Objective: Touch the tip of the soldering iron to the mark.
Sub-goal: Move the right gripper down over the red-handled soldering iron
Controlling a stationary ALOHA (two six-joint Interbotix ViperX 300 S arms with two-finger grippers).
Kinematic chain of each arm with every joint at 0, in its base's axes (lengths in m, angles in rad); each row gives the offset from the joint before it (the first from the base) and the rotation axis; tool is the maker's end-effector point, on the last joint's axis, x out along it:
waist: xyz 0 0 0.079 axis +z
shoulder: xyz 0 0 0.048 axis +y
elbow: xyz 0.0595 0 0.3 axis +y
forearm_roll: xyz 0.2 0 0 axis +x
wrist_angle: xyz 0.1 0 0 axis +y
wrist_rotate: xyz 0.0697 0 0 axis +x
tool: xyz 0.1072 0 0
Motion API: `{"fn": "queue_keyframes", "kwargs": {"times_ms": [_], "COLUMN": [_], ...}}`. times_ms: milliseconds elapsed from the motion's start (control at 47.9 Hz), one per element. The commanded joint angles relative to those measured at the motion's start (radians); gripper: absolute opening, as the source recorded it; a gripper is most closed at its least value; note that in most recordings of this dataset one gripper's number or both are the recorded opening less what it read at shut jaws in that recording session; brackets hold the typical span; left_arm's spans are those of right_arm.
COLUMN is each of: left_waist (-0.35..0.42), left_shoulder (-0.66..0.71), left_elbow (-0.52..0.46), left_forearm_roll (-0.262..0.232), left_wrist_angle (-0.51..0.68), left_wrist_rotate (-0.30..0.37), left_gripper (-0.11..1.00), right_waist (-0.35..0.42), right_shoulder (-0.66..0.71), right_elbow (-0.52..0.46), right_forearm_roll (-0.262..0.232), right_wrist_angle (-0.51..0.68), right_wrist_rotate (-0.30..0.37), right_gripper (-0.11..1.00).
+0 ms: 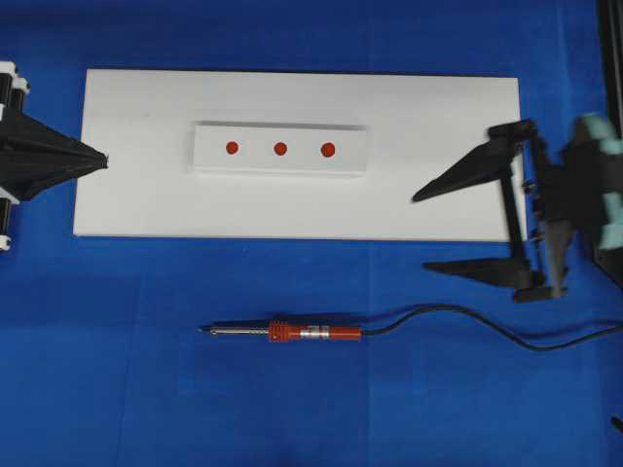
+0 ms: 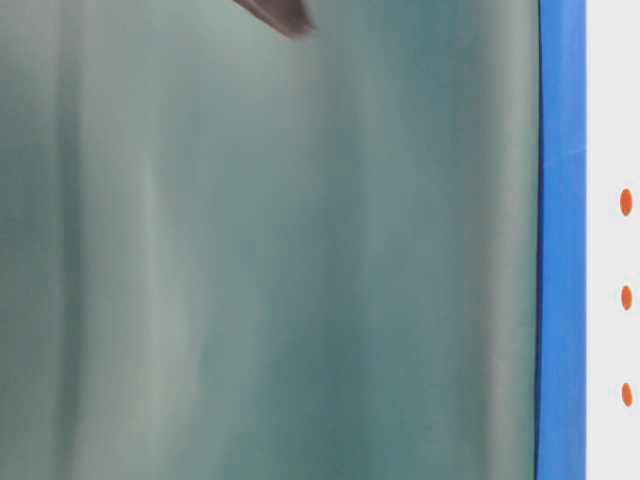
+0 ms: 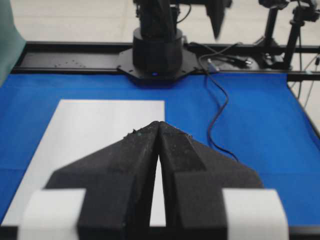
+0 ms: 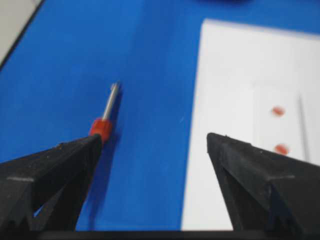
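Observation:
The soldering iron (image 1: 292, 332) lies flat on the blue cloth in front of the white board (image 1: 136, 195), its tip to the left and its black cord (image 1: 458, 319) running off right. Three red marks (image 1: 280, 149) sit in a row on a raised white strip (image 1: 209, 163). My right gripper (image 1: 420, 233) hovers open at the board's right end, holding nothing. In the right wrist view the right gripper (image 4: 152, 140) frames blue cloth, with the soldering iron (image 4: 102, 125) beside the left finger and two red marks (image 4: 278, 111) on the right. My left gripper (image 1: 102, 159) is shut and empty at the board's left edge; its closed tips (image 3: 158, 123) hang above the white board (image 3: 100, 130).
Blue cloth (image 1: 117, 370) covers the table around the board. The other arm's black base (image 3: 157, 45) stands at the far end, with the cord (image 3: 215, 115) trailing nearby. A blurred teal surface (image 2: 270, 260) blocks most of the table-level view; three red marks (image 2: 626, 297) show at its right edge.

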Motion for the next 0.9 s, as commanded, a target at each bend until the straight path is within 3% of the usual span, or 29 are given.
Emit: {"fn": "queue_keyframes", "kwargs": {"times_ms": [0, 438, 877], "left_waist": [-0.002, -0.002, 0.0], "left_shoulder": [0.003, 0.003, 0.0], "left_elbow": [-0.009, -0.005, -0.002], "left_forearm_roll": [0.002, 0.002, 0.003], "left_wrist_angle": [-0.006, -0.006, -0.006], "left_wrist_rotate": [-0.002, -0.002, -0.002], "left_gripper": [0.0, 0.0, 0.0], "right_waist": [0.012, 0.057, 0.106], "right_shoulder": [0.074, 0.417, 0.681], "right_elbow": [-0.064, -0.279, -0.397], "right_forearm_roll": [0.003, 0.003, 0.003], "right_wrist_angle": [0.023, 0.192, 0.167], "right_wrist_rotate": [0.025, 0.167, 0.273], "right_gripper": [0.87, 0.85, 0.85]}}
